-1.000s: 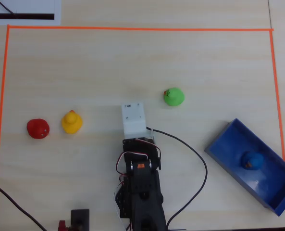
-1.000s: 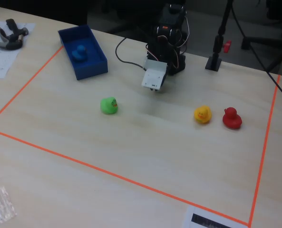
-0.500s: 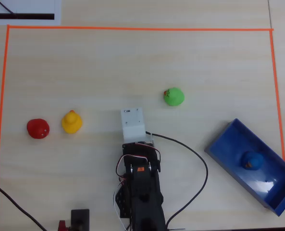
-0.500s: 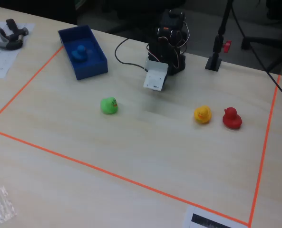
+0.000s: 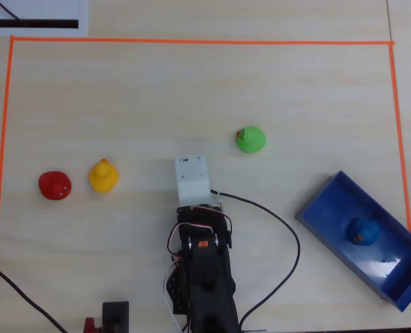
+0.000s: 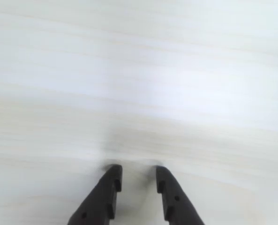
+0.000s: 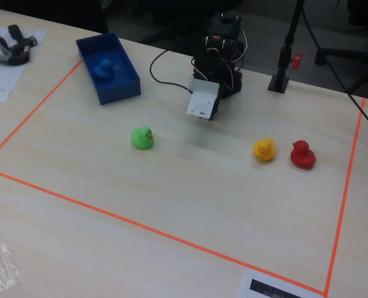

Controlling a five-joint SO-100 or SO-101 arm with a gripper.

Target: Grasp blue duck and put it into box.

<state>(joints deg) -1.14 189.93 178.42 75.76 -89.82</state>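
- Overhead view: the blue duck (image 5: 363, 231) lies inside the box (image 5: 330, 210), near the box's middle, well apart from the arm. The green duck (image 5: 250, 139), yellow duck (image 5: 103, 176) and red duck (image 5: 55, 185) stand on the bare table (image 5: 122, 97). The placement therefore looks complete; the step in hand is judged to be the return to rest, best done with a clear lift so that the cable (image 5: 288, 250) is not dragged toward the box.
- Wrist view: the gripper (image 6: 138, 177) shows two dark fingers (image 6: 111, 180) a narrow gap apart, holding nothing, with only pale wood beneath. Closing them fully before parking would be tidy.
- Fixed view: the box sits at upper left with the blue duck (image 7: 103, 68) upright within its walls; the arm (image 7: 218, 59) is folded near its base, its white wrist block (image 7: 202, 102) just above the table and clear of every duck.
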